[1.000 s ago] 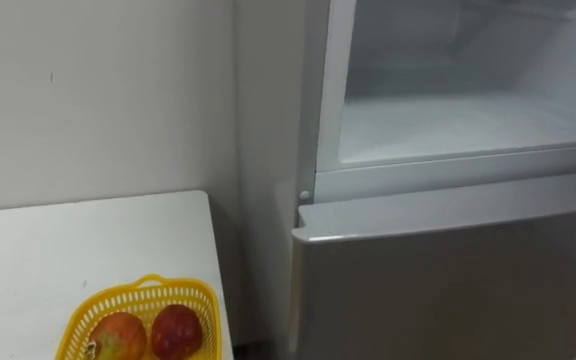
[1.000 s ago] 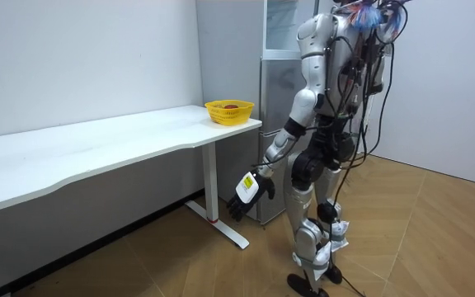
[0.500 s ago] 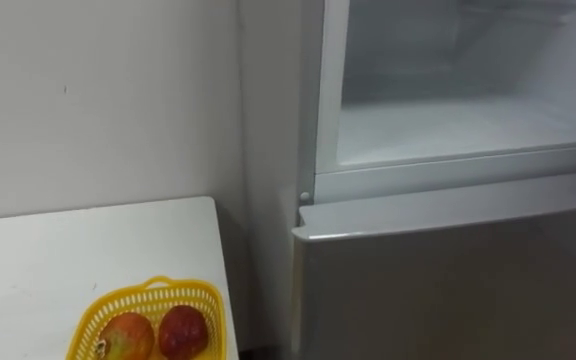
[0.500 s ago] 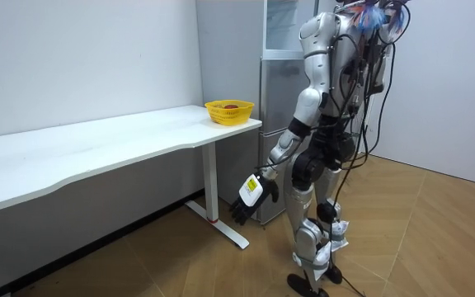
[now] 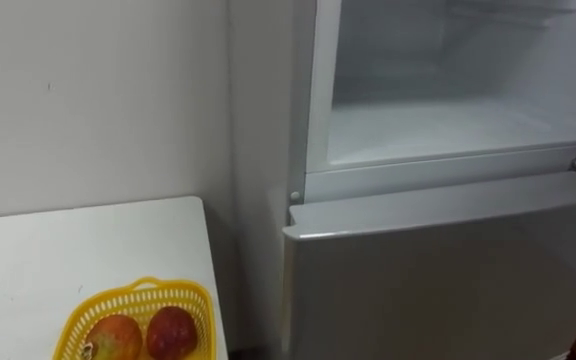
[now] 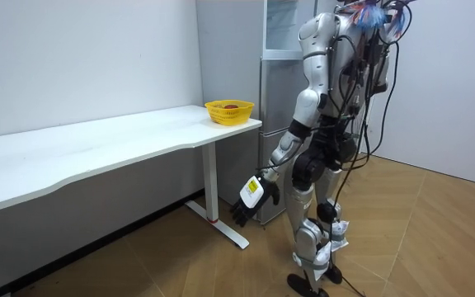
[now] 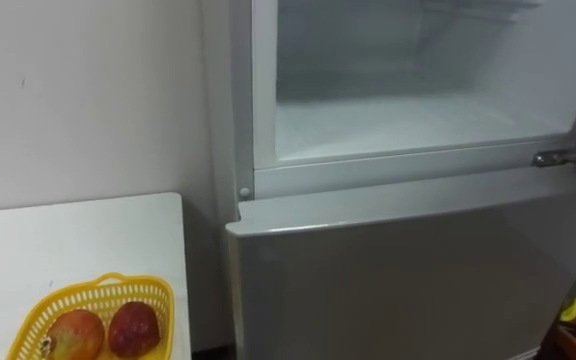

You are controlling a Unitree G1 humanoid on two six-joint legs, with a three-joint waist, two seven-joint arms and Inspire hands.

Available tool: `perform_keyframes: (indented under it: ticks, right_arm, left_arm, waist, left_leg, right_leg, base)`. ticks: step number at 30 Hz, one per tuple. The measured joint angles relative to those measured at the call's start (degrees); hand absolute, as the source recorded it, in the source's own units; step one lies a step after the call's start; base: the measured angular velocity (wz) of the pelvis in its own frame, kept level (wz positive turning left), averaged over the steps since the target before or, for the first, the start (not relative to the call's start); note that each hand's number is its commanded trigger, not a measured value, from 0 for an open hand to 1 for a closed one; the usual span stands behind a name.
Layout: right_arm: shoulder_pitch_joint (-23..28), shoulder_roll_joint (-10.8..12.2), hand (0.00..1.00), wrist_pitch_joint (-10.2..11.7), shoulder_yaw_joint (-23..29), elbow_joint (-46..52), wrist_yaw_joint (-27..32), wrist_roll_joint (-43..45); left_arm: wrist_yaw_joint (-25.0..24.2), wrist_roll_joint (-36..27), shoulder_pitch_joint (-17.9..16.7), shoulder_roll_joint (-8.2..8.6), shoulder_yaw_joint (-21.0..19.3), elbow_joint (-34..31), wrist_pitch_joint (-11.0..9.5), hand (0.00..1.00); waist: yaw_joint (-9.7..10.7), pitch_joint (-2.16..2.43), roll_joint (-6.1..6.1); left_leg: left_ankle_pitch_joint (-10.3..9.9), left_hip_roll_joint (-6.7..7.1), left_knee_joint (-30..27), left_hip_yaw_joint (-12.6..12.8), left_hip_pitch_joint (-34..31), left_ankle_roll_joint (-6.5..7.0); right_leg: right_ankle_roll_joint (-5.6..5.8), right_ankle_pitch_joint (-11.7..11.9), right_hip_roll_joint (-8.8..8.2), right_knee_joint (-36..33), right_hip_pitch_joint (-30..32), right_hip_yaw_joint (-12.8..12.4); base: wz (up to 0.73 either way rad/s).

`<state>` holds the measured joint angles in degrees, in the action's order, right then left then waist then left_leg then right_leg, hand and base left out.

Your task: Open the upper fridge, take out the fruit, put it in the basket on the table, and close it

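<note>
While the upper fridge (image 5: 448, 110) stands open, a yellow basket (image 5: 138, 293) holds two fruits (image 5: 171, 332); left robot hand (image 6: 250, 200) hangs loose.

The fridge door (image 5: 438, 280) looks smooth satin metal, the basket (image 5: 118, 300) yellow plastic, the table (image 5: 68, 250) matt white.

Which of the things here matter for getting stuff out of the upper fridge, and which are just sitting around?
For the job: upper fridge compartment, open, its visible shelf bare; yellow basket holding two red fruits, possibly the drop-off; left hand, hanging low by the robot's leg.

Just about: lower fridge door, shut; white table under the basket.
</note>
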<state>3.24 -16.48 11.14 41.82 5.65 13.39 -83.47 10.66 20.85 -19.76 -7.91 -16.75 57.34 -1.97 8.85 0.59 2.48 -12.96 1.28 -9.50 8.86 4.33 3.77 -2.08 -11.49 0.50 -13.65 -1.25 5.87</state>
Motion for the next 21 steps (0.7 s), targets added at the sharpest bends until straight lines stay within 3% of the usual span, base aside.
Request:
perform_keyframes:
  ticks: [8,14,21]
  right_arm:
    - [-0.01,-0.51,0.0,0.83,-0.34,1.91,-2.91,1.41]
    - [-0.04,-2.02,0.0,1.43,-4.7,4.02,-4.83,6.87]
    - [-1.96,-2.08,0.0,1.46,-7.02,4.28,-4.84,16.24]
  left_arm:
    - [-0.01,0.11,0.14,0.02,0.02,0.68,-0.04,0.0]
    - [0.0,0.03,0.58,-0.19,1.35,1.7,-0.03,0.0]
    - [-1.39,0.1,2.36,-0.54,3.58,2.3,-0.49,0.0]
  waist:
    - [-0.86,-0.08,-0.3]
    - [-1.44,-0.17,-0.08]
    - [-1.37,-0.52,0.53]
  left_leg:
    - [0.0,-0.01,-0.25,0.0,-0.01,-0.01]
    - [0.01,0.03,-0.6,-0.03,0.28,0.0]
    - [0.01,0.07,-1.16,-0.12,-0.35,0.0]
  right_leg:
    - [-0.09,-0.01,-0.09,-0.16,-0.03,0.15]
    - [-0.09,-0.02,-0.13,0.1,0.04,0.16]
    - [-0.09,-0.02,-0.21,-0.04,0.23,0.54]
  base:
    - [0.0]
    - [0.0]
    - [-0.01]
